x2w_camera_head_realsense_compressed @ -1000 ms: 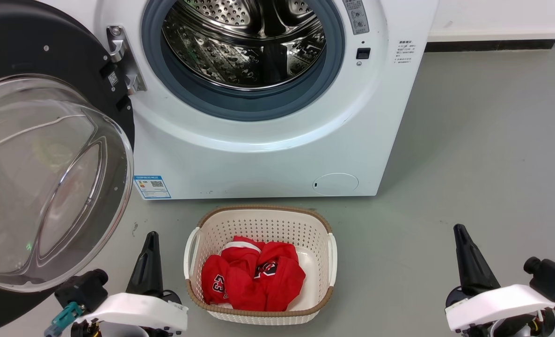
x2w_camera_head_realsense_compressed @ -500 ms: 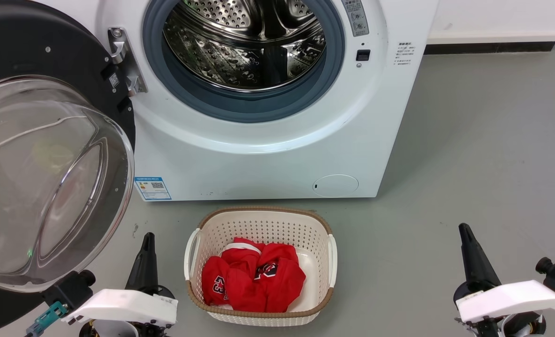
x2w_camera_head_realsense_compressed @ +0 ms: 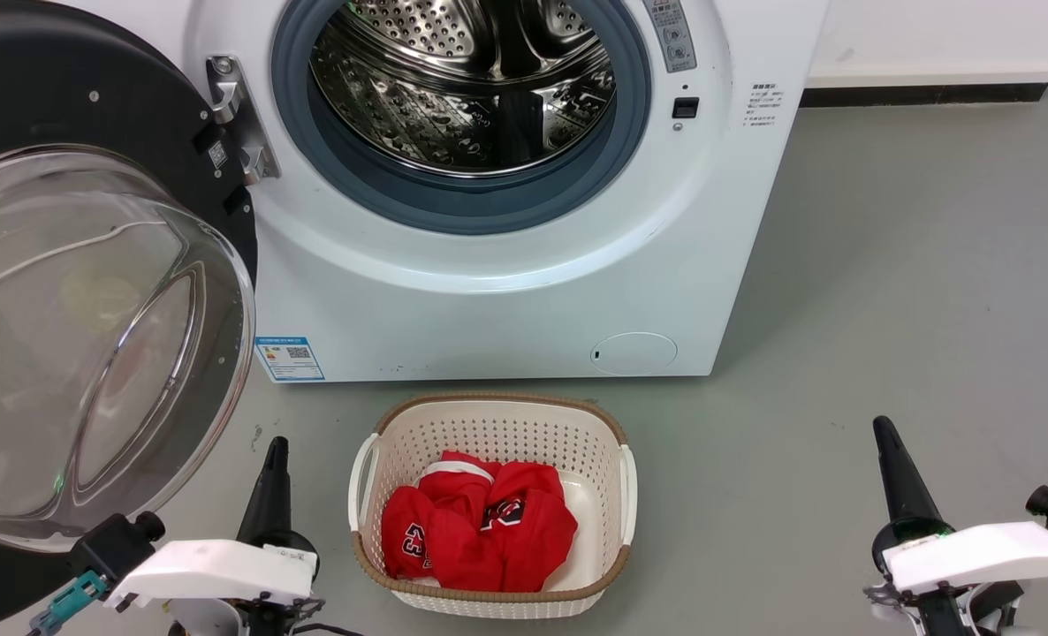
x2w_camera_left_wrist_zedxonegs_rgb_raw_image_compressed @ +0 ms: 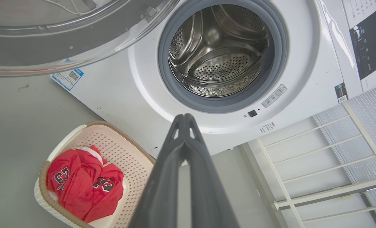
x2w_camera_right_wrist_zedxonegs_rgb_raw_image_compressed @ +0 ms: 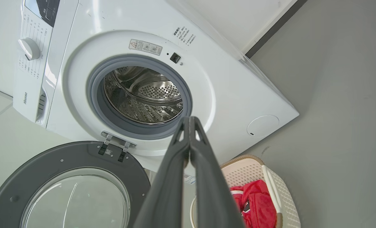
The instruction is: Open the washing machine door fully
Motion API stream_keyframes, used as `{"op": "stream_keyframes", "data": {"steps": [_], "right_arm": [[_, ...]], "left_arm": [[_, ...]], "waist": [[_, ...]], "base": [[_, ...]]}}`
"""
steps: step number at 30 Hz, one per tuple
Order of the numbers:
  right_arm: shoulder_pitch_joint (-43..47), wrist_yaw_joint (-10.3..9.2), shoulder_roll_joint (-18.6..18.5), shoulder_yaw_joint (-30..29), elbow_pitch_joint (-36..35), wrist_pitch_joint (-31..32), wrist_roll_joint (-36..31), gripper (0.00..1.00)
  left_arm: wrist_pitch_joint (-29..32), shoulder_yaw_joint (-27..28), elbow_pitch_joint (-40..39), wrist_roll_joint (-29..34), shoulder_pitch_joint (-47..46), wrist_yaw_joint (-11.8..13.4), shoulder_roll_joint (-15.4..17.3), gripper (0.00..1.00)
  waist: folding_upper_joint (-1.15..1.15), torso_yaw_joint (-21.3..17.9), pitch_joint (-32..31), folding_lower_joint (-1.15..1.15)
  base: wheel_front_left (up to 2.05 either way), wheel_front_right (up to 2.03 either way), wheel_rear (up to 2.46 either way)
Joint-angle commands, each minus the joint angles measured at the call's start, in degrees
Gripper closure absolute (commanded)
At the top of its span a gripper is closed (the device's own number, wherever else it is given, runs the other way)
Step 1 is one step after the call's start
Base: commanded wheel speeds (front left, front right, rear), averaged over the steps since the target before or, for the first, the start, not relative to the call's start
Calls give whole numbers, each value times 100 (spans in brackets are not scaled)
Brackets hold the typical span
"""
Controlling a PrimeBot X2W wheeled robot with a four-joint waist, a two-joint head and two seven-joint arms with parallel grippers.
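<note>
The white washing machine (x2w_camera_head_realsense_compressed: 524, 291) stands ahead with its steel drum (x2w_camera_head_realsense_compressed: 462, 79) exposed. Its round black washing machine door (x2w_camera_head_realsense_compressed: 73, 97), with a clear bulging glass centre (x2w_camera_head_realsense_compressed: 91, 344), is swung wide open to the left on a metal hinge (x2w_camera_head_realsense_compressed: 237, 119). The door (x2w_camera_right_wrist_zedxonegs_rgb_raw_image_compressed: 64, 164) also lies open in the right wrist view, and its rim (x2w_camera_left_wrist_zedxonegs_rgb_raw_image_compressed: 64, 38) crosses the top of the left wrist view. My left gripper (x2w_camera_head_realsense_compressed: 275, 455) is low at the lower left, shut and empty, just right of the door glass. My right gripper (x2w_camera_head_realsense_compressed: 884, 433) is shut at the lower right, well away from the machine.
A cream perforated laundry basket (x2w_camera_head_realsense_compressed: 617, 495) with red clothing (x2w_camera_head_realsense_compressed: 480, 521) sits on the grey floor (x2w_camera_head_realsense_compressed: 886, 283) in front of the machine, between my grippers. A white wall with a dark skirting (x2w_camera_head_realsense_compressed: 922, 87) runs behind on the right.
Both grippers have barely moved from their places near the bottom edge of the head view. The view has shifted down slightly. The door stays open in the same place.
</note>
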Motion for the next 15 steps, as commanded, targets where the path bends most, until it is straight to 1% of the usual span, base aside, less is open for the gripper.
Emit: {"op": "stream_keyframes", "data": {"steps": [1, 15], "right_arm": [[-134, 1, -40, -20, -34, 32, 147, 100], [-208, 1, -44, -99, 61, 218, 1042, 100]], "left_arm": [[29, 33, -35, -138, -143, -30, 6, 100], [260, 127, 66, -1032, -211, -89, 7, 100]], "waist": [[0, 0, -2, 0], [0, 4, -33, 0]], "base": [[0, 0, 0], [0, 0, 0]]}}
